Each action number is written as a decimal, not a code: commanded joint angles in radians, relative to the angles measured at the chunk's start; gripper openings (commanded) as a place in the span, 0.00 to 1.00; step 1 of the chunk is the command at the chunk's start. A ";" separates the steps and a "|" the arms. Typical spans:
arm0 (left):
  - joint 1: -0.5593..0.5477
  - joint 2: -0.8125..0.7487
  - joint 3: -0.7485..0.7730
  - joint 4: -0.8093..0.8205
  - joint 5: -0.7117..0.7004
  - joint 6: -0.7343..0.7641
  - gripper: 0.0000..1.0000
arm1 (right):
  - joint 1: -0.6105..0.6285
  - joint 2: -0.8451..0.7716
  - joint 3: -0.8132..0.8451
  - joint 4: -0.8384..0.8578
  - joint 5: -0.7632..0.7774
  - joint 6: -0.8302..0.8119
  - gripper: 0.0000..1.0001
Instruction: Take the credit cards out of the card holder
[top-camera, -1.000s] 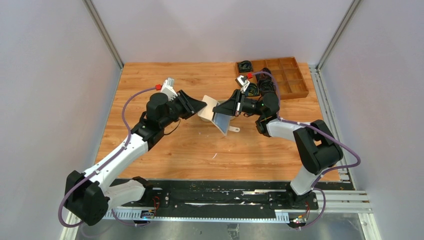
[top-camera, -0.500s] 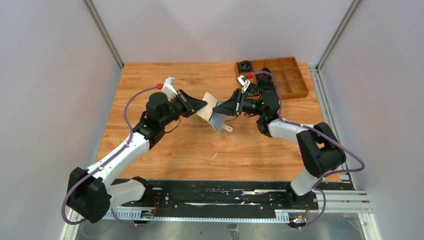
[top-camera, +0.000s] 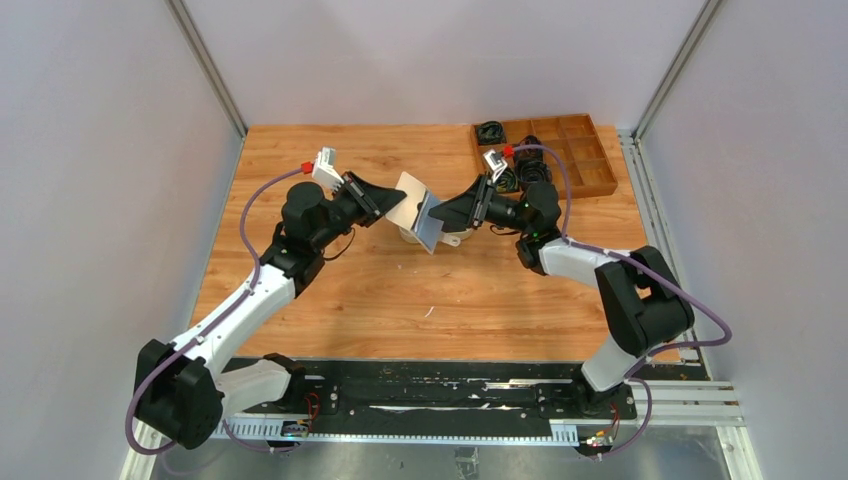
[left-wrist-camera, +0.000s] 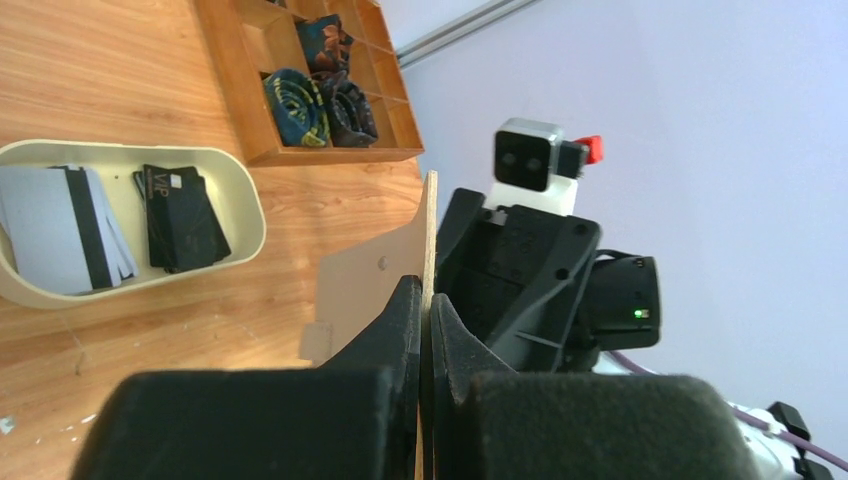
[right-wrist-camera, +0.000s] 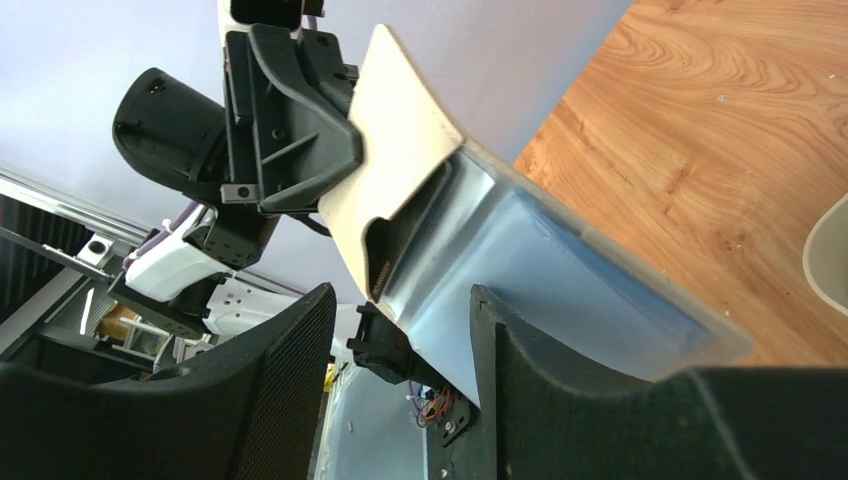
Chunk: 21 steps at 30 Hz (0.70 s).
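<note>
1. The tabletop is bare wood along its near half. All the work is in the far half.
2. The wooden compartment box sits in the far right corner, with dark coiled items in some of its cells.
3. The oval tray lies near the middle of the table, toward the far edge. From above it is mostly hidden under the raised wallet.
4. The left gripper is pinched tight on the edge of the cream flap. The right gripper has the pale blue-grey panel in front of its jaws, which stand apart. They do not clamp it.
5. The card holder hangs in the air between the two grippers, spread open in a V just above the tray.
6. The credit cards lie in the tray, a pale striped stack beside a black stack. One pocket mouth shows dark, and whether a card remains inside is hidden.
7. This looks like a late step: the holder is opened over the tray to empty or check it. If a card is left, the next move calls for one gripper to steady the holder while the other takes the card's edge.
</note>
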<state>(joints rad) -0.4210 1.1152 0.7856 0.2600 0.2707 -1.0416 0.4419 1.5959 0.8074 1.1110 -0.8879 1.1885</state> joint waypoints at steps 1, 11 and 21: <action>0.008 -0.021 -0.020 0.089 0.022 -0.039 0.00 | -0.011 0.069 -0.007 0.157 0.027 0.072 0.54; 0.008 -0.015 -0.030 0.098 0.009 -0.037 0.00 | -0.011 0.110 -0.004 0.406 0.015 0.201 0.50; 0.008 -0.006 -0.029 0.106 -0.005 -0.038 0.00 | 0.001 0.120 0.016 0.425 0.009 0.217 0.49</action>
<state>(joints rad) -0.4198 1.1141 0.7605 0.3138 0.2665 -1.0740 0.4419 1.7123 0.8074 1.4689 -0.8707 1.3937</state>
